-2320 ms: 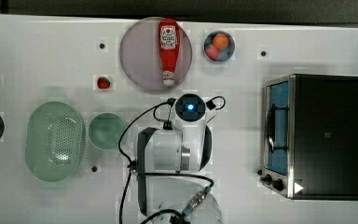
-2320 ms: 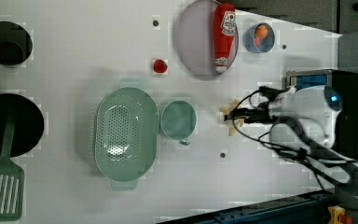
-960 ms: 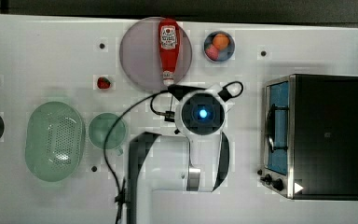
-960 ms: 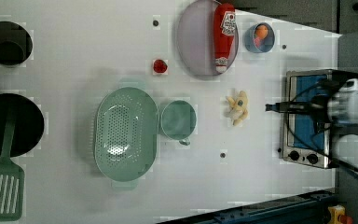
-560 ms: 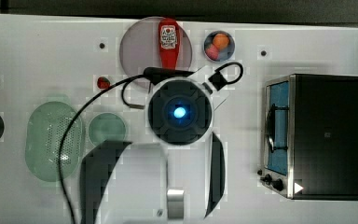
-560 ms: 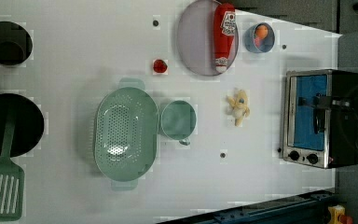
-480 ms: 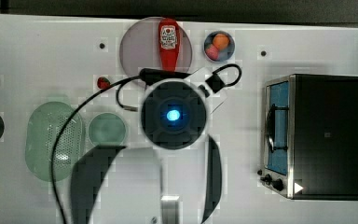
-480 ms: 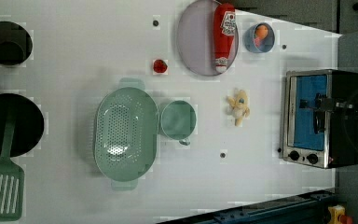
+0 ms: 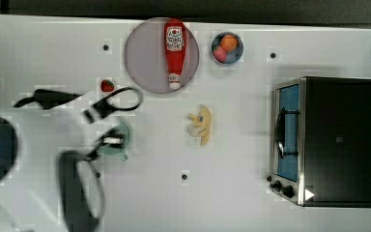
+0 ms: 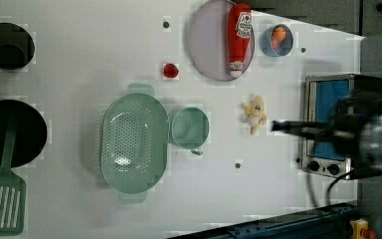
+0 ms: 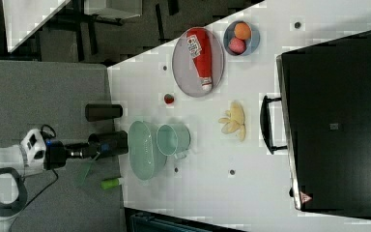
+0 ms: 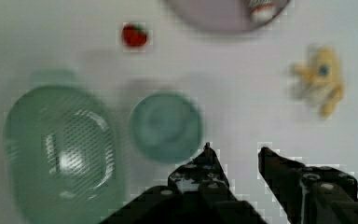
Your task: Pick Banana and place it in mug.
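**Banana lies loose on the white table; the gripper hangs open and holds nothing**

We see a flat white table (image 9: 241, 193) with small dark screw holes dotted across it. In the right view, grey floor and dark furniture legs lie beyond the table's edge.

The banana (image 9: 201, 124) rests on bare tabletop, pale yellow with a tiny blue sticker, touching nothing. In the top view it sits just below a round grey plate (image 9: 145, 58) that carries a red ketchup bottle (image 9: 174, 50). The mug (image 10: 190, 128), mint green, stands well apart from the banana, toward the left view's left, and just beside a larger perforated green basket (image 10: 134, 142). We see nothing inside the mug.

A small red strawberry (image 10: 170, 70) lies near the plate. A blue bowl (image 9: 227, 48) of round fruit sits beside the plate. A black toaster oven (image 9: 338, 140) with a blue glass door fills the top view's right side. In the left view a black pan (image 10: 10, 132), a dark pot (image 10: 7, 45) and a green spatula (image 10: 2, 204) sit along the left edge.

In the wrist view the gripper (image 12: 235, 158) shows two black fingers with a clear gap between them and nothing held, above bare table near the mug.
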Motion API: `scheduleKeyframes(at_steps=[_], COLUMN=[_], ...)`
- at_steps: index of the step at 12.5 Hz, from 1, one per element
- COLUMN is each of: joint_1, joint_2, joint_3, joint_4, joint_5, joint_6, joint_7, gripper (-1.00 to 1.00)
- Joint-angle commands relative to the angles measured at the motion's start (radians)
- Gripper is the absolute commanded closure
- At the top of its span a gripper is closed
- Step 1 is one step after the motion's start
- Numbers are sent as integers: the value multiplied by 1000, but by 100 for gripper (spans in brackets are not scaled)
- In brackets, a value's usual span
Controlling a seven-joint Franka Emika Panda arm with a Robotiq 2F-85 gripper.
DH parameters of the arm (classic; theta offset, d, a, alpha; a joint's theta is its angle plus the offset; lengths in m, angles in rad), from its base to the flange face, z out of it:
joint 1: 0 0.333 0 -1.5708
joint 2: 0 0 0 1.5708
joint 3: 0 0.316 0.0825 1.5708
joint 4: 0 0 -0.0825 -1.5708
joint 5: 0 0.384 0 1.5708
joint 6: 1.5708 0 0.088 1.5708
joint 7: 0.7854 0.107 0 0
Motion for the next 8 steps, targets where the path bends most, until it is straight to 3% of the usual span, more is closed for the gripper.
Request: scheduleKeyframes(at_steps=[1, 8], joint_1=[1, 1], joint_2=[61, 211], joint_3=[46, 76], joint_4=[-32, -192], joint_5=[19, 23], joint_6=[-1, 340], joint_7=[273, 317], gripper=[30, 30])
